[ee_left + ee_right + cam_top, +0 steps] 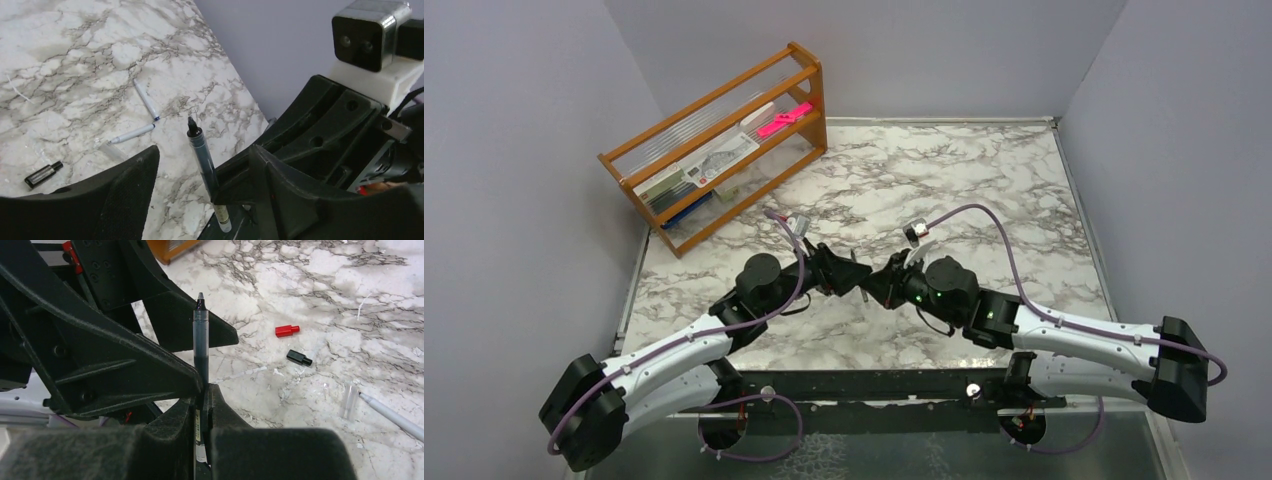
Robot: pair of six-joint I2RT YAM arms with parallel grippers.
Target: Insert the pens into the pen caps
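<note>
Right claw (204, 399) pinching black pen (201, 335), left claw (205, 150) alongside, red cap (286, 330) beyond

The white-and-grey marble-patterned bench (984, 180) had a smooth, faintly glossy top. The black right gripper (204, 392) was moulded plastic, matt and finely grainy. The slim clear-barrelled pen with dark ink (200, 335) was glossy transparent plastic. The small red tube cap (286, 330) and small black tube cap (299, 357) were smooth, shiny plastic. The orange-brown wooden rack (816, 100) looked varnished
</note>
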